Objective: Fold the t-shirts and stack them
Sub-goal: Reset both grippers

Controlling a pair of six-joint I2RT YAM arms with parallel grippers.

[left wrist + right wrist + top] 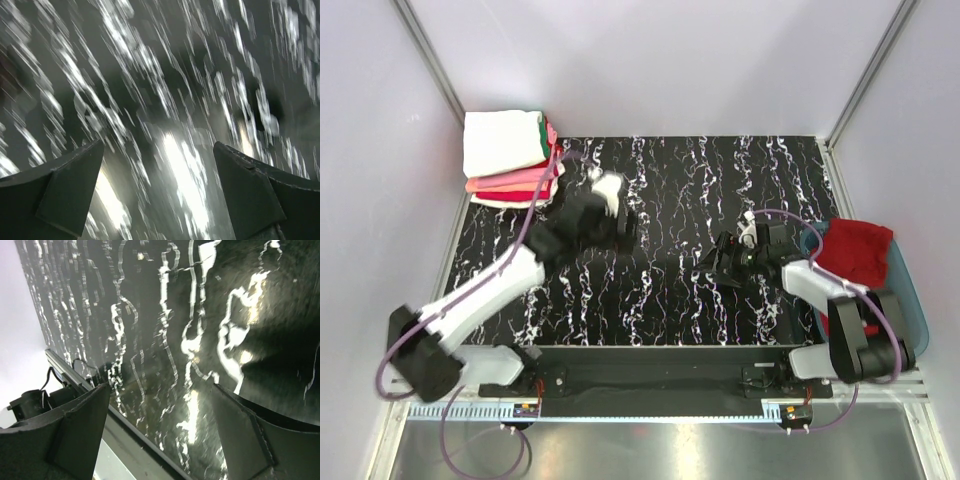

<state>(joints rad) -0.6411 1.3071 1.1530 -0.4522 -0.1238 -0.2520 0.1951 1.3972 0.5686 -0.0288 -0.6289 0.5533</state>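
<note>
Top external: folded t-shirts stack point(510, 158) far-left corner; red t-shirt point(855, 250) in blue tub point(914, 297).

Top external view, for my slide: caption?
Folded t-shirts back left, red t-shirt in tub; left gripper, right gripper open.

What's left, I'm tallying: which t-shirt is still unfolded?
The red t-shirt, crumpled in the blue tub; the others lie folded in the far-left stack.

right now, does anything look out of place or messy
Nothing spilled or damaged. The red tee lies crumpled in the tub, not yet folded. The stack at the far left corner is a bit uneven, its lower layers poking out past the white top one.
</note>
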